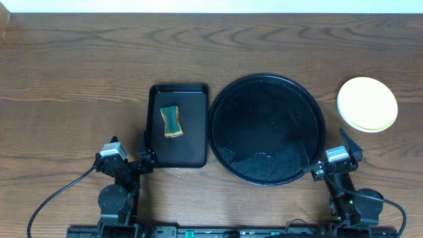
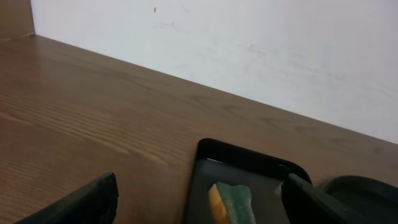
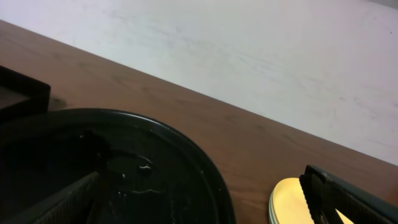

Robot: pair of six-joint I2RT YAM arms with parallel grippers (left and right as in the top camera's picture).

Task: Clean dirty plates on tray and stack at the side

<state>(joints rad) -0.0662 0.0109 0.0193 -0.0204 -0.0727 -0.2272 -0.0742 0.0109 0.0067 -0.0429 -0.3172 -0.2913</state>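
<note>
The round black tray (image 1: 266,77) lies at the table's centre, wet and with no plates on it; its rim (image 3: 208,171) also fills the lower left of the right wrist view. The plates (image 1: 367,104) sit stacked on the bare wood to its right, a pale yellow one on top with a pale green edge under it (image 3: 287,202). My right gripper (image 1: 329,151) stands open near the tray's front right edge, nothing between its fingers (image 3: 348,199). My left gripper (image 1: 127,149) is open and empty at the front left, its fingers (image 2: 81,205) apart.
A smaller rectangular black tray (image 1: 192,135) lies left of the round tray. It holds a yellow and green sponge (image 1: 172,121), which the left wrist view shows ahead of the jaws (image 2: 231,202). A white wall borders the far table edge.
</note>
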